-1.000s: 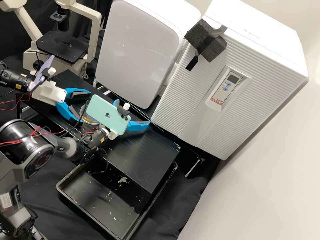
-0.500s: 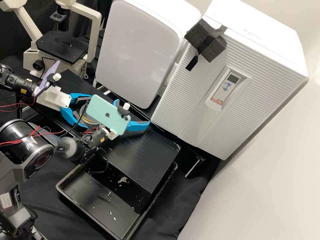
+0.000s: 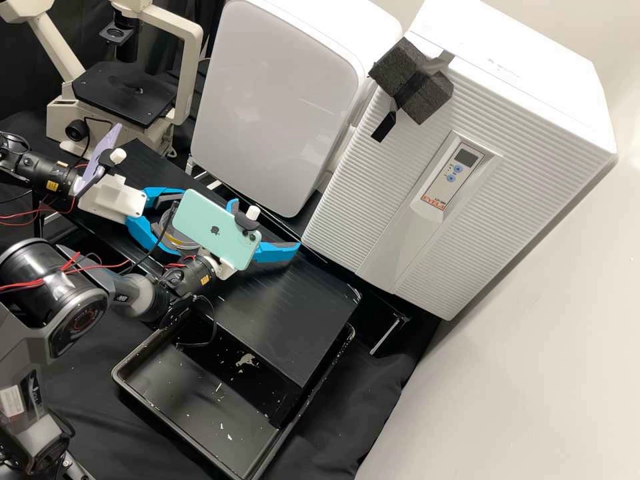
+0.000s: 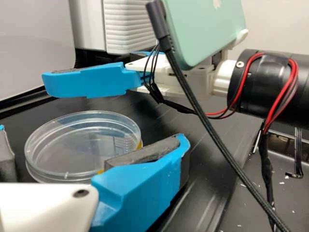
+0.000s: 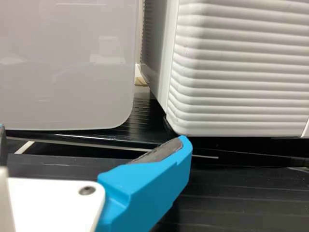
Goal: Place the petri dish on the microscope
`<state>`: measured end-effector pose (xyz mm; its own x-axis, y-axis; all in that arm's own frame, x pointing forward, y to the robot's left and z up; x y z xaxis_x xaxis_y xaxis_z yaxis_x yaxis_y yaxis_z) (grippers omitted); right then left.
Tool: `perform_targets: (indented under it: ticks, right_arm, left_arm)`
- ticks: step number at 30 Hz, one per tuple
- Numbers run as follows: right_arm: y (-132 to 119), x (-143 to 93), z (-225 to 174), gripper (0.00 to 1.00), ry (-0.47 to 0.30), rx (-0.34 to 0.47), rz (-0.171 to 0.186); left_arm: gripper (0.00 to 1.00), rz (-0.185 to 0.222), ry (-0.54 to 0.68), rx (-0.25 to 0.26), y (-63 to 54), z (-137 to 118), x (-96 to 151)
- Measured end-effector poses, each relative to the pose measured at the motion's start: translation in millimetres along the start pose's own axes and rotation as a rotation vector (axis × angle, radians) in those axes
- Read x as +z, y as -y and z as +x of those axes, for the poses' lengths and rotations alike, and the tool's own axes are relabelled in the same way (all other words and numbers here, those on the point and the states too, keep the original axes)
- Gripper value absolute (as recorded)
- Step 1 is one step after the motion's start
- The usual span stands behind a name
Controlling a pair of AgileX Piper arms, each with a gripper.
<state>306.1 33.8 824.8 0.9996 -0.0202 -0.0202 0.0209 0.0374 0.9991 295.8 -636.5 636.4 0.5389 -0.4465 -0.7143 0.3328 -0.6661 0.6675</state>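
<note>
There's the petri dish [image 4: 79, 145], clear, round and shallow, lying on the finely grooved black bench [image 3: 287, 327] between its long edges; the left gripper [image 3: 184, 224] spreads wide around it, the right gripper [image 3: 266, 225] gaping nearby.

The petri dish [image 4: 82, 145] is round, shallow and clear, with a small yellow-orange mark on its side wall. It lies flat on the black desk [image 3: 287, 320], well apart from the microscope [image 3: 112, 125]. That stands upright, cream-coloured, with a flat black stage [image 3: 123, 93] below a dark upright tube [image 3: 127, 50] and a black round knob [image 3: 77, 129] low on its body.
</note>
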Motion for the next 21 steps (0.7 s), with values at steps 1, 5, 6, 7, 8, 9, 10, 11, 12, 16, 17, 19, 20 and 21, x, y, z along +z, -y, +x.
perform_targets:
  ticks: [1,5,6,7,8,9,10,11,12,16,17,19,20,21]
  right_arm:
    - [0.0,0.0,0.0,1.0,0.0,0.0,0.0]
    - [0.0,0.0,0.0,1.0,0.0,0.0,0.0]
    - [0.0,0.0,0.0,1.0,0.0,0.0,0.0]
    - [0.0,0.0,0.0,1.0,0.0,0.0,0.0]
    - [0.0,0.0,0.0,1.0,0.0,0.0,0.0]
    - [0.0,0.0,0.0,1.0,0.0,0.0,0.0]
    - [0.0,0.0,0.0,1.0,0.0,0.0,0.0]
    - [0.0,0.0,0.0,1.0,0.0,0.0,0.0]
    - [0.0,0.0,0.0,1.0,0.0,0.0,0.0]
    - [0.0,0.0,0.0,1.0,0.0,0.0,0.0]
    - [0.0,0.0,0.0,1.0,0.0,0.0,0.0]
    - [0.0,0.0,0.0,1.0,0.0,0.0,0.0]
    - [0.0,0.0,0.0,1.0,0.0,0.0,0.0]
    - [0.0,0.0,0.0,1.0,0.0,0.0,0.0]
  left_arm:
    - [1.0,0.001,0.0,-0.001,0.6,0.4,0.3]
    - [1.0,0.011,-0.002,0.002,0.4,0.6,0.8]
    - [1.0,0.01,-0.004,0.004,0.3,0.7,0.9]
    - [1.0,0.006,-0.001,0.008,0.5,0.6,1.6]
    - [0.0,0.011,-0.002,0.007,1.2,0.6,1.3]
    - [0.0,0.012,-0.004,0.009,1.2,0.5,1.2]
    - [0.0,0.013,0.0,0.013,1.9,0.0,1.6]
    - [0.0,0.013,0.003,0.014,2.2,-0.2,1.8]
    - [0.0,0.011,0.003,0.012,3.5,-0.7,1.7]
    - [0.0,0.009,0.007,0.012,5.0,-1.5,2.0]
    - [0.0,0.008,0.007,0.01,5.8,-1.8,1.9]
    - [0.0,0.008,0.009,0.013,5.5,-1.8,2.1]
    - [0.0,0.008,0.009,0.013,5.5,-1.8,2.1]
    - [0.0,0.008,0.009,0.014,5.4,-1.8,2.2]
